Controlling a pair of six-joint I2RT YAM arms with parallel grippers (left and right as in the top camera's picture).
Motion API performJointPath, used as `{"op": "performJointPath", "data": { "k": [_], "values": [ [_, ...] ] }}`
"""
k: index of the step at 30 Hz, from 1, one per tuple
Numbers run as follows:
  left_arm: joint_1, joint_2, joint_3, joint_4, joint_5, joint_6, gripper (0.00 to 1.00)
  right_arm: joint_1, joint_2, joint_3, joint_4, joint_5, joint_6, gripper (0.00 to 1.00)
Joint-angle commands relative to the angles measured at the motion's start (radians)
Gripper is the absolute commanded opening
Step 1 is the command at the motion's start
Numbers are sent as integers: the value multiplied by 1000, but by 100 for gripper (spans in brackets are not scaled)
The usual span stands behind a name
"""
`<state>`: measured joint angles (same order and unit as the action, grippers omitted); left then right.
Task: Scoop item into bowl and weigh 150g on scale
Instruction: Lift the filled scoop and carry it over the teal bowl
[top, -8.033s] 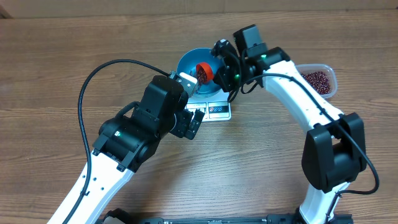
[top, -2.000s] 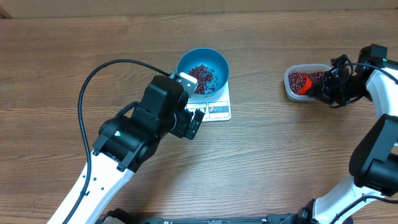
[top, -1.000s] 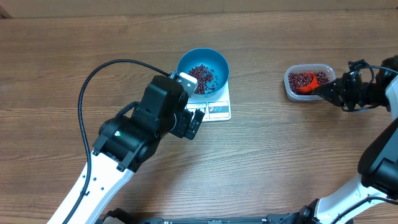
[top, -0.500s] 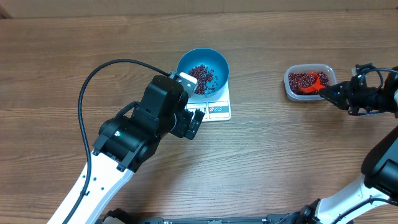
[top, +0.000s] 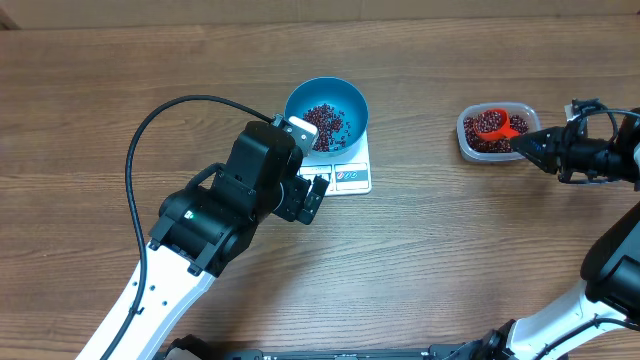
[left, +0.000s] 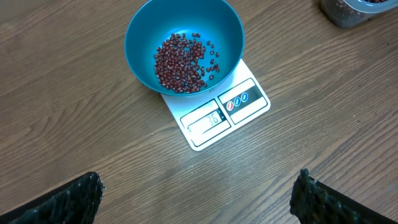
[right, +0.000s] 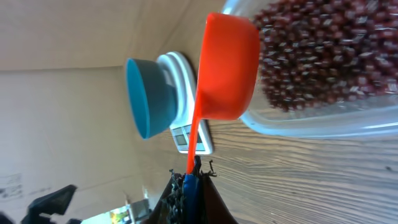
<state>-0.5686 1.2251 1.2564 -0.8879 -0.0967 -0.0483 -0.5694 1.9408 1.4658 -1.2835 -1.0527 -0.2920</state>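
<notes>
The light-blue bowl (top: 327, 98) (left: 140, 37) stands on the white scale (top: 350, 177) (left: 249, 102), with a loose pile of red-brown beans (top: 324, 120) (left: 181, 57) in it. My left gripper (left: 199, 196) hovers open just in front of the scale, nothing between its fingers. At the far right my right gripper (top: 530, 146) (right: 191, 180) is shut on the thin handle of an orange scoop (top: 492, 124) (right: 227, 68). The scoop's cup is just above a clear tub (top: 466, 140) (right: 311, 127) of more beans (right: 323, 56). The cup holds beans.
Bare wooden table (top: 430, 250) lies between the scale and the tub. The left arm's black body and cable (top: 150, 125) fill the lower left. The right arm's links (top: 610, 270) run down the right edge.
The scoop has gone from over the bowl to the tub at the right, and in the last half second its cup rose out of the beans in the tub. The left arm has stayed still.
</notes>
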Motion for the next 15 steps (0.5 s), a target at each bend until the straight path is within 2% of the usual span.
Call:
{"op": "performJointPath", "data": {
  "k": [1,15],
  "values": [
    [5,3,16,2,12,19,100,1,1,-5,-13,-109,-58,4],
    [6,3,16,2,12,19,100,126,-2,24,-26,-208,-57,4]
  ]
}}
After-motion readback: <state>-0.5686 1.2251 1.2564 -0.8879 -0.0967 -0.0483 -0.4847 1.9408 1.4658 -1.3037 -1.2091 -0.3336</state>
